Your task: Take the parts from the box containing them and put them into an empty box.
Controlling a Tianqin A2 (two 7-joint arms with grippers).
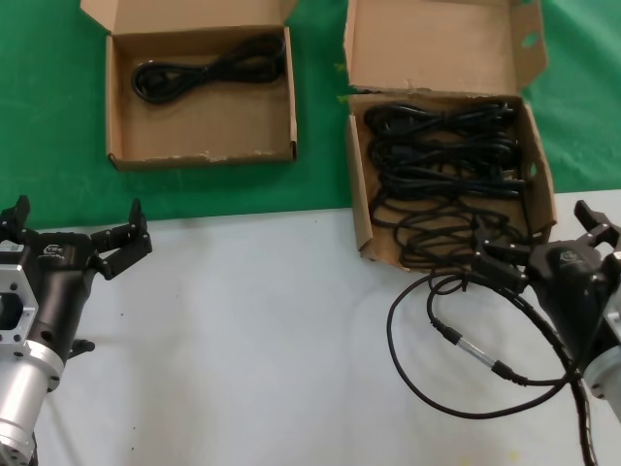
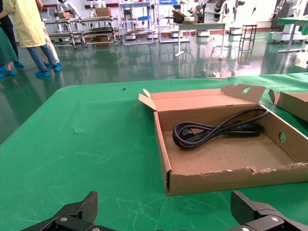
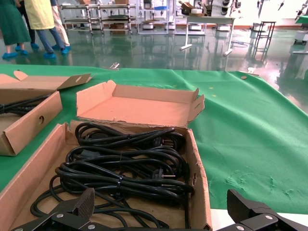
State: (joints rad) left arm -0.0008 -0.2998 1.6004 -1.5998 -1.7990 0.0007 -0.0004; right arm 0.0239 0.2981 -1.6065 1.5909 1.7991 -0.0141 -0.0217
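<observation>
The larger cardboard box (image 1: 358, 209) with a tall lid flap (image 1: 437, 44) stands at the back right and holds several black cable bundles (image 1: 446, 155). The smaller box (image 1: 204, 155) stands at the back left with one coiled black cable (image 1: 209, 70) in it. My right gripper (image 1: 543, 243) is open and empty, low over the larger box's front right corner. In the right wrist view the gripper (image 3: 161, 202) straddles the cables (image 3: 125, 168) and the box's side wall (image 3: 197, 183). My left gripper (image 1: 78, 221) is open and empty, in front of the smaller box (image 2: 231, 178).
The smaller box sits on a green cloth (image 1: 243, 194), the larger one only partly; the near half of the table is white (image 1: 252, 330). A black cable with a metal connector (image 1: 456, 340) loops on the white surface beside my right arm. People and racks stand far behind.
</observation>
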